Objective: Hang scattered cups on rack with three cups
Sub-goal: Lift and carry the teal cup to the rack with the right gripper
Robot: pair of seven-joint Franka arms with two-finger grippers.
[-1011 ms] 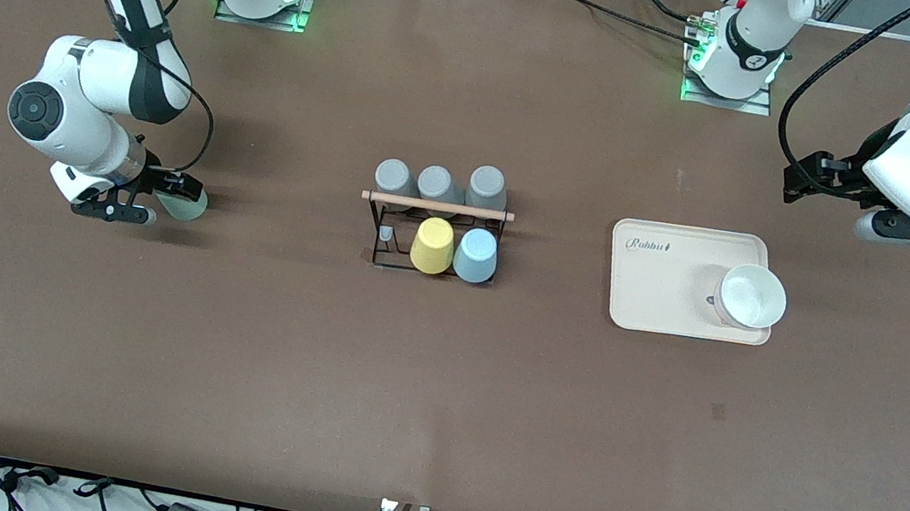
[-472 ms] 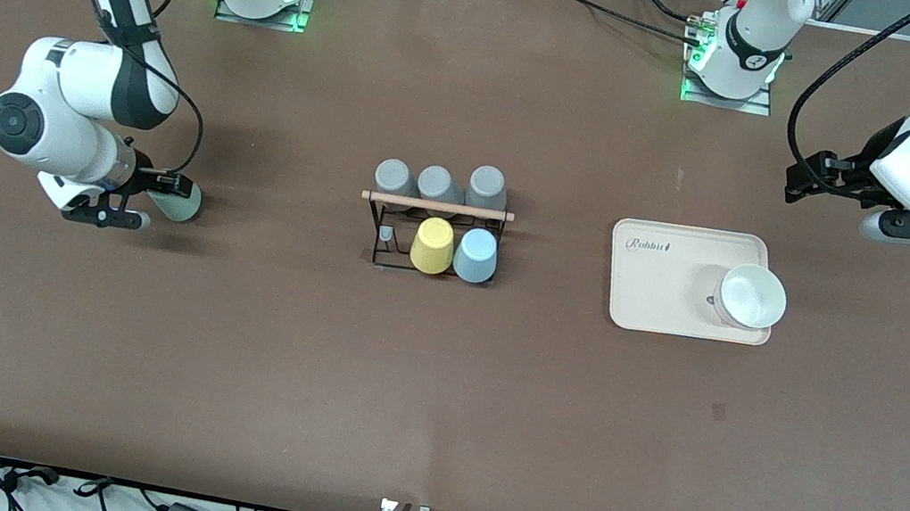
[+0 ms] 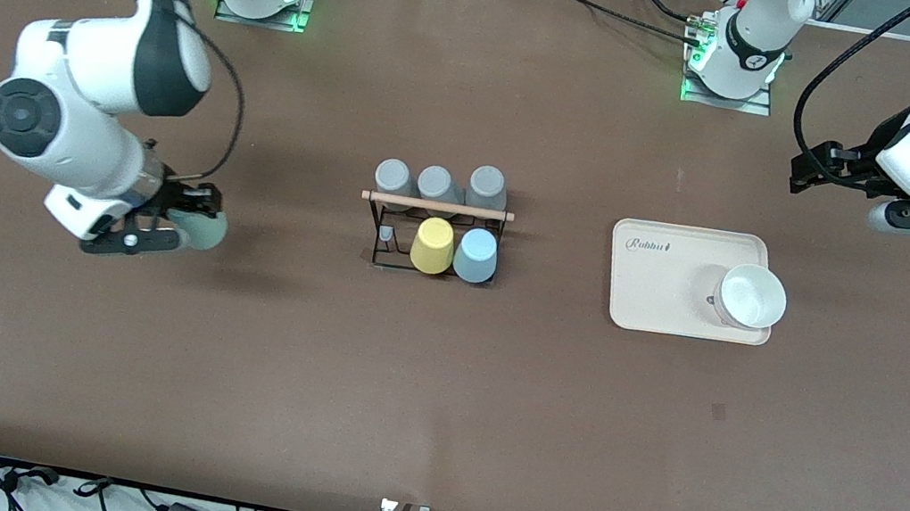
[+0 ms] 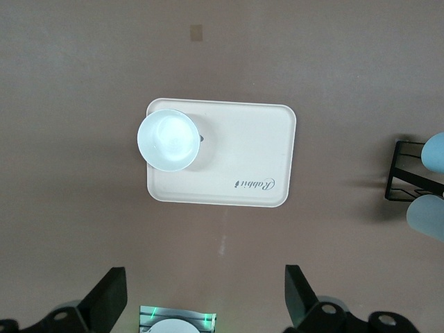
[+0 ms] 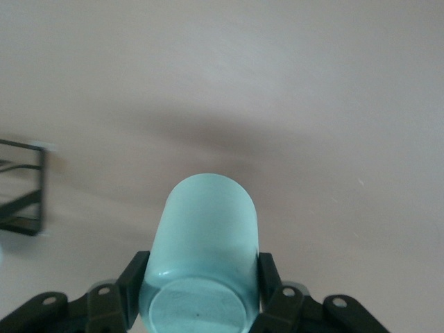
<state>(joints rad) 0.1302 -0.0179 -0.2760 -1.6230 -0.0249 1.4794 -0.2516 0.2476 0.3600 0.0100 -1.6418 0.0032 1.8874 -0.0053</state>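
Now the right pincer [image 3: 169, 224] has clamped on the green cup [image 5: 201, 260] and lifted it over the tabletop [image 3: 434, 397] toward the rack [image 3: 433, 234], ready to hang; the left pincer [image 4: 201, 305] waits, spread, above the tray [image 4: 250, 156]

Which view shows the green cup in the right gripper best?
Right wrist view: the green cup fills it, clamped between the right gripper fingers. In the front view the cup is small and partly hidden. The left wrist view lacks it.
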